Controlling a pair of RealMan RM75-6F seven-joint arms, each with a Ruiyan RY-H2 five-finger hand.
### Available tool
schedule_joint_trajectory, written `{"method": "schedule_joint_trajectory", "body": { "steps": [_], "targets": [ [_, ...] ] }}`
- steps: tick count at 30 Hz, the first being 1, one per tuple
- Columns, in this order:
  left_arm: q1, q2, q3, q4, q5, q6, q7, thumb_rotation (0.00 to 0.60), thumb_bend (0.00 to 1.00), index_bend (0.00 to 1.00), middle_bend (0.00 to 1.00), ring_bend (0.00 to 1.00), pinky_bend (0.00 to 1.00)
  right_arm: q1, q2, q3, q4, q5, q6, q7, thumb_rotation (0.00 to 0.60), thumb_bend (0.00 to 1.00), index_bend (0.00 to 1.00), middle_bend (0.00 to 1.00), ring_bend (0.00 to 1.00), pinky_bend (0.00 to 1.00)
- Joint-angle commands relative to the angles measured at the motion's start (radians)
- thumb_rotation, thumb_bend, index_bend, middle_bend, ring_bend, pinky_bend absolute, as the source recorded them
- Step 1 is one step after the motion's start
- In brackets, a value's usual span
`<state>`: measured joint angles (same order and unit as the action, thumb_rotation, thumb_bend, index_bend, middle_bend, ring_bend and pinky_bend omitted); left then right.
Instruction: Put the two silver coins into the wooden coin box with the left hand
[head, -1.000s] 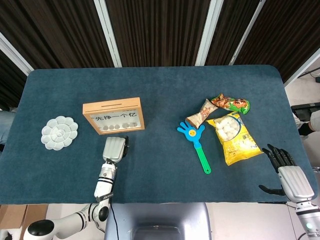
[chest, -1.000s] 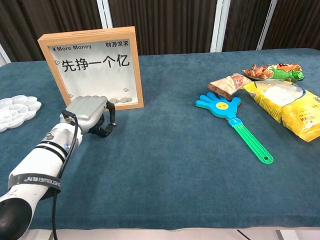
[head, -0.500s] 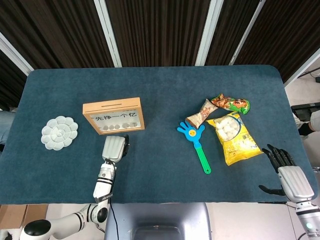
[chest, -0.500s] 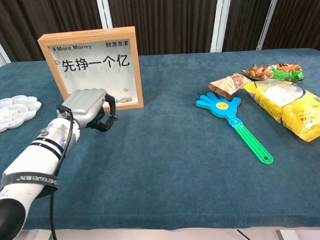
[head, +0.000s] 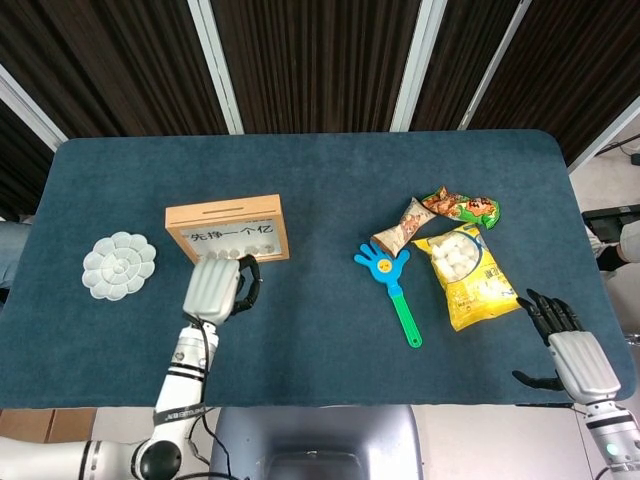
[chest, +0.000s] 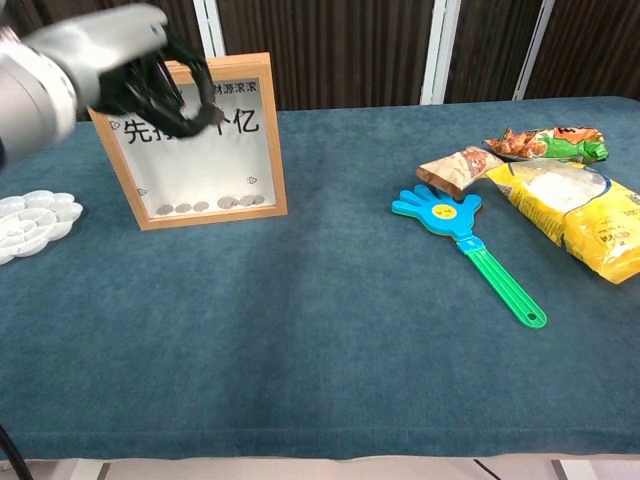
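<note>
Upright wooden coin box (chest: 195, 140), coins (chest: 210, 204) inside.

- The table (head: 320, 170) has a dark blue cloth.
- Left: white palette (head: 119, 265), wooden coin box (head: 226, 231).
- Right: blue hand clapper (head: 391, 281), yellow snack bag (head: 465, 275), two smaller snack packets (head: 440, 215).

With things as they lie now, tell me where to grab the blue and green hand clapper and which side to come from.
Take the hand clapper by its green handle, coming down from above. The handle is a narrow straight bar lying flat on the table, with open cloth on both sides. The blue palm end is wide and flat and lies close to the snack packet, so it looks harder to pinch.
</note>
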<state>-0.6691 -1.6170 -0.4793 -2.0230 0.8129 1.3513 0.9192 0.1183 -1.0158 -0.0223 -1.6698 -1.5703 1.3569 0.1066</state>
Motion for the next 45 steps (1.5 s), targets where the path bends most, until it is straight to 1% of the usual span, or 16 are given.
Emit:
{"method": "schedule_joint_trajectory", "body": {
  "steps": [1, 2, 5, 8, 12, 16, 22, 29, 45],
  "targets": [
    [-0.107, 0.164, -0.21, -0.166, -0.265, 0.199, 0.236, 0.6, 0.44, 0.56, 1.0, 1.0, 1.0, -0.001, 0.002, 0.001, 0.0, -0.001, 0.004, 0.008, 0.6, 0.09, 0.0, 0.0, 0.0, 0.0],
    [-0.133, 0.166, -0.244, -0.149, -0.307, 0.216, 0.239, 0.6, 0.44, 0.56, 1.0, 1.0, 1.0, -0.001, 0.004, 0.002, 0.002, 0.001, 0.005, 0.014, 0.6, 0.09, 0.0, 0.0, 0.0, 0.0],
    [-0.202, 0.17, -0.316, -0.086, -0.404, 0.236, 0.246, 0.6, 0.44, 0.56, 1.0, 1.0, 1.0, 0.0, 0.006, 0.004, 0.006, 0.007, 0.003, 0.023, 0.6, 0.09, 0.0, 0.0, 0.0, 0.0],
    [-0.27, 0.163, -0.353, 0.003, -0.473, 0.235, 0.244, 0.6, 0.44, 0.56, 1.0, 1.0, 1.0, 0.002, 0.005, 0.006, 0.008, 0.012, -0.001, 0.026, 0.6, 0.09, 0.0, 0.0, 0.0, 0.0],
    [-0.344, 0.148, -0.38, 0.115, -0.575, 0.216, 0.238, 0.6, 0.44, 0.55, 1.0, 1.0, 1.0, 0.003, 0.007, 0.009, 0.01, 0.017, -0.002, 0.033, 0.6, 0.09, 0.0, 0.0, 0.0, 0.0],
    [-0.411, 0.128, -0.359, 0.256, -0.604, 0.193, 0.228, 0.6, 0.44, 0.55, 1.0, 1.0, 1.0, 0.002, 0.011, 0.01, 0.013, 0.023, -0.002, 0.045, 0.6, 0.09, 0.0, 0.0, 0.0, 0.0],
    [-0.441, 0.116, -0.316, 0.352, -0.631, 0.163, 0.198, 0.6, 0.44, 0.55, 1.0, 1.0, 1.0, -0.007, 0.02, 0.012, 0.023, 0.027, 0.012, 0.076, 0.6, 0.09, 0.0, 0.0, 0.0, 0.0],
    [-0.458, 0.104, -0.28, 0.399, -0.661, 0.128, 0.162, 0.6, 0.44, 0.55, 1.0, 1.0, 1.0, -0.009, 0.023, 0.01, 0.025, 0.022, 0.015, 0.084, 0.6, 0.09, 0.0, 0.0, 0.0, 0.0],
    [-0.483, 0.073, -0.209, 0.478, -0.692, 0.094, 0.114, 0.6, 0.44, 0.55, 1.0, 1.0, 1.0, -0.01, 0.024, 0.011, 0.028, 0.017, 0.019, 0.094, 0.6, 0.09, 0.0, 0.0, 0.0, 0.0]
  ]
}}
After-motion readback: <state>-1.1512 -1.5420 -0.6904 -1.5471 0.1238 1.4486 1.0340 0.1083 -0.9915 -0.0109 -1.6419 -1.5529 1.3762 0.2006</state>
